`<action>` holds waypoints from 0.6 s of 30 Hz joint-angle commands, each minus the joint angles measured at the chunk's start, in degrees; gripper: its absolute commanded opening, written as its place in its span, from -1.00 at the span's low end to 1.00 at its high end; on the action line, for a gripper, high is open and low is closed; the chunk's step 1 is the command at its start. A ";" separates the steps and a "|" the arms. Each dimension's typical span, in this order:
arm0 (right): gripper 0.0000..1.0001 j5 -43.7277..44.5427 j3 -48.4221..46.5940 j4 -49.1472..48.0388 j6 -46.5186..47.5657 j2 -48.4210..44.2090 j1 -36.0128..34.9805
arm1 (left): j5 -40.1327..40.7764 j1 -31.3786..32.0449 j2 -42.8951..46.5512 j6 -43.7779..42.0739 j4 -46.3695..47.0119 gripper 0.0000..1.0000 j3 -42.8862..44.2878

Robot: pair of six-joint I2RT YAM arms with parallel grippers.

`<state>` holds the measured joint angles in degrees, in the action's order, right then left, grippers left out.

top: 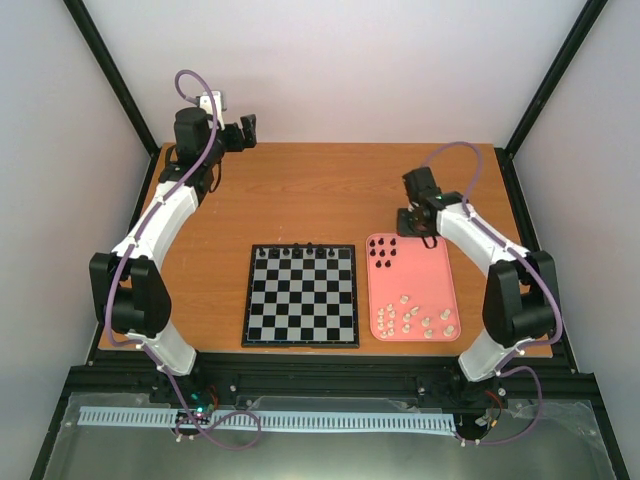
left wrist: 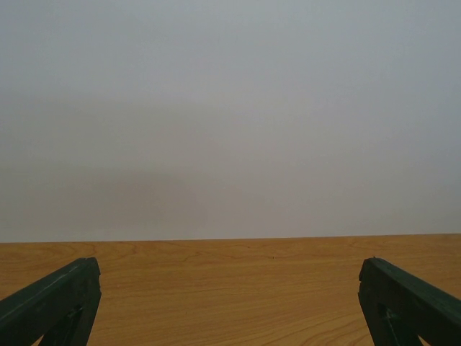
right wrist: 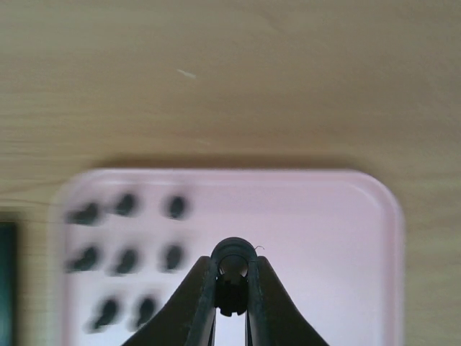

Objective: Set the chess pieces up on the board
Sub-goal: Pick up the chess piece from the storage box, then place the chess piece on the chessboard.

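Right gripper point(right wrist: 232, 285) is pinched tight on one black chess piece point(right wrist: 233, 259). Its round head pokes out just above the fingertips, jaws nearly meeting round it. The piece hangs over the pink tray point(right wrist: 324, 238), toward the tray's far end. Its base is well clear of the tray. The loose black pieces point(right wrist: 126, 256) sit blurred in short rows to its left on the tray.

From the top camera I see the right gripper point(top: 412, 222) at the tray's far edge, and the held piece is too small to pick out there. The loose black pieces point(top: 385, 250) cluster at the tray's far-left corner, the white pieces point(top: 415, 320) at its near end. The board point(top: 300, 305) lies just left of the tray, with a few board pieces point(top: 295, 250) standing on its far row.

Left gripper point(top: 243, 130) is at the table's point(top: 300, 200) far-left corner, well apart from the board. On its wrist view the fingers point(left wrist: 50, 303) are spread wide, with table wood between them.
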<state>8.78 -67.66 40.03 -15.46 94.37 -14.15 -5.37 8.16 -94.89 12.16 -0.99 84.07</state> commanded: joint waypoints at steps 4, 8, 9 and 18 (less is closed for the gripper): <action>-0.94 -6.19 -9.16 0.16 0.01 4.88 -11.28 | 0.11 0.36 -0.05 -0.82 -0.09 0.99 2.50; -0.95 -7.83 -12.61 0.30 0.26 10.60 -16.05 | 0.54 0.44 -0.37 -0.96 -0.20 0.99 2.74; -0.94 -8.06 -13.07 0.34 0.26 11.59 -16.73 | 0.53 0.45 -0.46 -0.92 -0.25 0.99 2.87; -0.95 -11.03 -16.14 1.00 0.53 15.62 -21.56 | 0.42 0.53 -0.39 -0.98 -0.32 1.00 2.85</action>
<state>-0.80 -80.84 40.60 -15.31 109.38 -33.65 -5.17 8.40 -94.89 12.14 -1.06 84.07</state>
